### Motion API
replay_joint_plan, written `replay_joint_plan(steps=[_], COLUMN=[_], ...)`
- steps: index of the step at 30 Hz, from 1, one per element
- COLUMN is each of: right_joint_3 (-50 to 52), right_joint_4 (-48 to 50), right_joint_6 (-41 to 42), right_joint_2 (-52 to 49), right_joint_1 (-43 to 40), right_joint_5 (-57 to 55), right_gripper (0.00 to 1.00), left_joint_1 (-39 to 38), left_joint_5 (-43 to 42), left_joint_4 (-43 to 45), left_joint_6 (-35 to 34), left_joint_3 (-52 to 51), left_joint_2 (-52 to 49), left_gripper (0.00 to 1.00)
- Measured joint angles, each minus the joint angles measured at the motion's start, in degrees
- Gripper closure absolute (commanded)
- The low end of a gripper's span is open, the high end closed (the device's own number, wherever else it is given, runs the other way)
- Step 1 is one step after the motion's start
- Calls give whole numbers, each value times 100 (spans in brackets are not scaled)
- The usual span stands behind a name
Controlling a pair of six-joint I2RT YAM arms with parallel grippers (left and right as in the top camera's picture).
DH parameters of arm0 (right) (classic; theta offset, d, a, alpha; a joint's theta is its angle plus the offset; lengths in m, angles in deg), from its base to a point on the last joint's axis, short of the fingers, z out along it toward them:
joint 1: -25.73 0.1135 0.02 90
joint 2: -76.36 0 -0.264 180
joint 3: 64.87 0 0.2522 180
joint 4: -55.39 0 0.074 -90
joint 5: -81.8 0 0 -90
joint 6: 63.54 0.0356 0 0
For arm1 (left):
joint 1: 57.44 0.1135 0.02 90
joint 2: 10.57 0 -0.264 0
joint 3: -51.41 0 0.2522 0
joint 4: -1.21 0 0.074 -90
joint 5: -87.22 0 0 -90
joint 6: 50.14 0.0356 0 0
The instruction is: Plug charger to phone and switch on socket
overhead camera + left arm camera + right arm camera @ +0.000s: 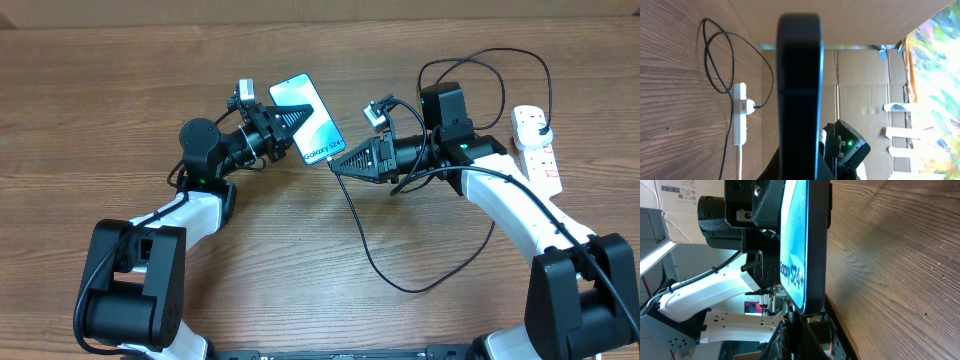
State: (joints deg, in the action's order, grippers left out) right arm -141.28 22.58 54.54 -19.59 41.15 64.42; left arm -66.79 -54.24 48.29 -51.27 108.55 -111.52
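Left gripper (295,120) clamps phone (318,125); right gripper (336,167) clamps charger (412,290) at phone's lower end. A misaligned push there could jam charger tip or dislodge phone.

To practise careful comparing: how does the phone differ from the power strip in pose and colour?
The phone is clamped by the left gripper; the power strip lies ungripped on the table. The phone has a black frame and lit bluish screen; the power strip is white with red markings. Both are oblong.
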Motion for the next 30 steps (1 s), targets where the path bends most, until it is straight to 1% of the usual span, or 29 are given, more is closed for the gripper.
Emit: replay_joint_plan(steps=[15,30], right_joint_3=[20,20], right_joint_4=[149,341], right_joint_6=[68,192], right_joint_2=[0,22], right_joint_1=[0,0], right_joint_5=[-31,-363], right_gripper=[96,96], left_joint_1=[9,-22], left_joint_5=[-61,-59], left_joint_4=[2,0], left_joint_6=[2,-4], left_joint_3=[2,2], left_joint_2=[0,0], left_gripper=[95,96])
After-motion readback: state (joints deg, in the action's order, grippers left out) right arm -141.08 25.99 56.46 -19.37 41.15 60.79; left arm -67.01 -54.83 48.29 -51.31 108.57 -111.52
